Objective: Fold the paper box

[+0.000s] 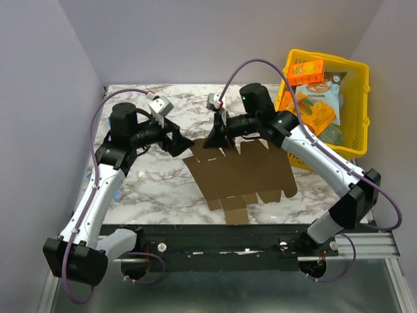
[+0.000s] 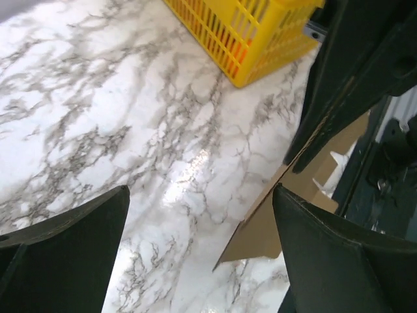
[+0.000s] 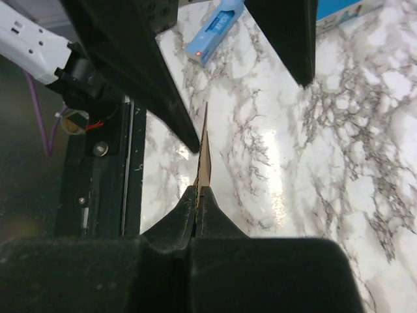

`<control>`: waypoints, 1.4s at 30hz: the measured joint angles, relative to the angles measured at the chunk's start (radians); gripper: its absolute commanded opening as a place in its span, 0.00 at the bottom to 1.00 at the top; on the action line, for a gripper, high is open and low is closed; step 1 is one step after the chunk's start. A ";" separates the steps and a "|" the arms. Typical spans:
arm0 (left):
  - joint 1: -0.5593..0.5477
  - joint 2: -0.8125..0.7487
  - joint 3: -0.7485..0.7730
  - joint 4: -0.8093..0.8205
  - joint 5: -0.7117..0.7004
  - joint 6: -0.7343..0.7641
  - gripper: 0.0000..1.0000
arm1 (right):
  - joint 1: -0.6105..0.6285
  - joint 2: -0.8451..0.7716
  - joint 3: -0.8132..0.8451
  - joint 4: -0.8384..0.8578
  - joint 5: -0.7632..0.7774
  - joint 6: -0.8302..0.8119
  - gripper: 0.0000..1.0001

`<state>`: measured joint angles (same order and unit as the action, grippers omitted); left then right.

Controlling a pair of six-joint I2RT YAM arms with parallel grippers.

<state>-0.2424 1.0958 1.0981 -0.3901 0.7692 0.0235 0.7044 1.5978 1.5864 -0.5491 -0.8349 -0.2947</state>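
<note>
Closed tight on the far edge of the paper box point(image 1: 241, 171): right hand point(image 3: 197, 194), with the cardboard seen edge-on between its fingers. Held up unfolded above the marble desk point(image 1: 150, 182), brown sheet with tabs toward the arm bases, far-left corner just beside the left hand point(image 1: 177, 140). Spread wide and gripping nothing, that left hand, with a yellow basket point(image 1: 359, 111) of snack packs at the desk's far right.

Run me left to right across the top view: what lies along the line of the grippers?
left gripper → right gripper → basket. The box overlaps the grippers, so it is left out of the order.
</note>
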 measured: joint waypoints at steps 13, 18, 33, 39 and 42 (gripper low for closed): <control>0.168 -0.046 -0.195 0.549 0.210 -0.397 0.99 | -0.177 -0.317 -0.142 0.147 0.037 0.203 0.01; 0.091 -0.031 -0.231 0.578 0.257 -0.404 0.99 | -0.238 -0.406 -0.212 0.223 0.042 0.326 0.01; -0.117 0.056 -0.230 0.472 0.212 -0.276 0.96 | -0.281 -0.524 -0.252 0.337 0.088 0.584 0.01; -0.182 0.083 -0.230 0.506 0.219 -0.301 0.41 | -0.285 -0.526 -0.298 0.364 0.100 0.620 0.06; -0.204 0.094 -0.230 0.520 0.229 -0.311 0.09 | -0.286 -0.526 -0.325 0.374 0.115 0.628 0.18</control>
<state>-0.4465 1.1900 0.8680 0.1303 0.9981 -0.2874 0.4187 1.0718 1.2610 -0.1749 -0.7197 0.3328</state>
